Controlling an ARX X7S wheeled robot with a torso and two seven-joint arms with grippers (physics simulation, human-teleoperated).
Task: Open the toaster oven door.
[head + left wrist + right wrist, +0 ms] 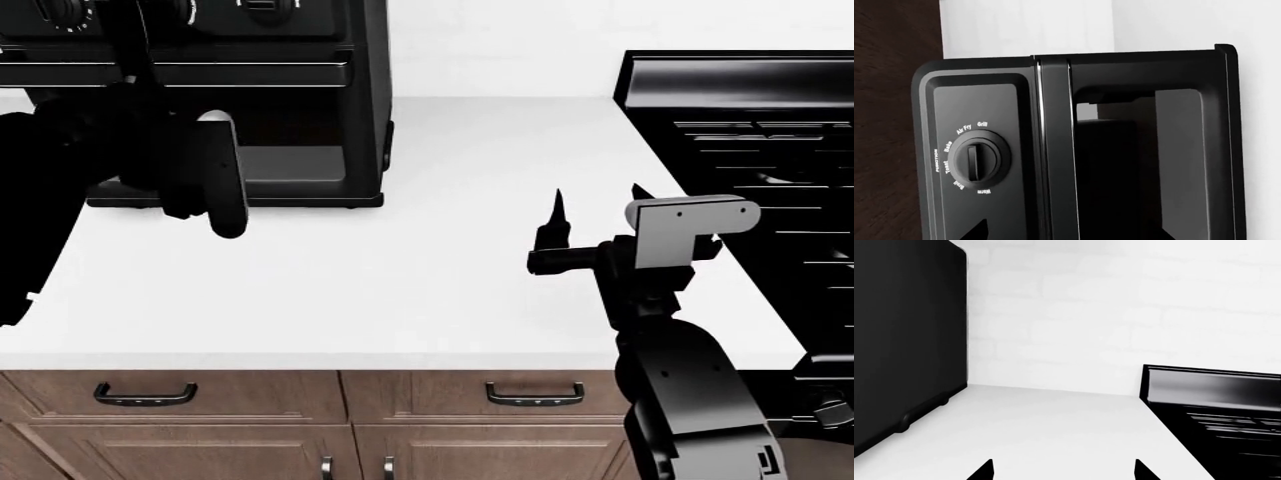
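The black toaster oven (pixel 287 60) stands at the back left of the white counter, and its side shows in the right wrist view (pixel 907 340). Its door (pixel 1174 150) has a dark glass window and a long bar handle (pixel 1054 150) beside the function knob (pixel 977 160). My left gripper (pixel 1074 232) is open right at the oven's front. One fingertip is over the knob panel and the other over the glass, with the handle between them. In the head view the arm hides most of this gripper (pixel 134 62). My right gripper (pixel 598 200) is open and empty above the counter, and it also shows in its own wrist view (pixel 1062 471).
A larger black stove (pixel 747 130) adjoins the counter on the right, also in the right wrist view (pixel 1214 410). A white brick wall (pixel 1121 315) runs behind. Brown cabinet drawers with dark handles (pixel 534 393) lie below the counter's front edge (pixel 400 360).
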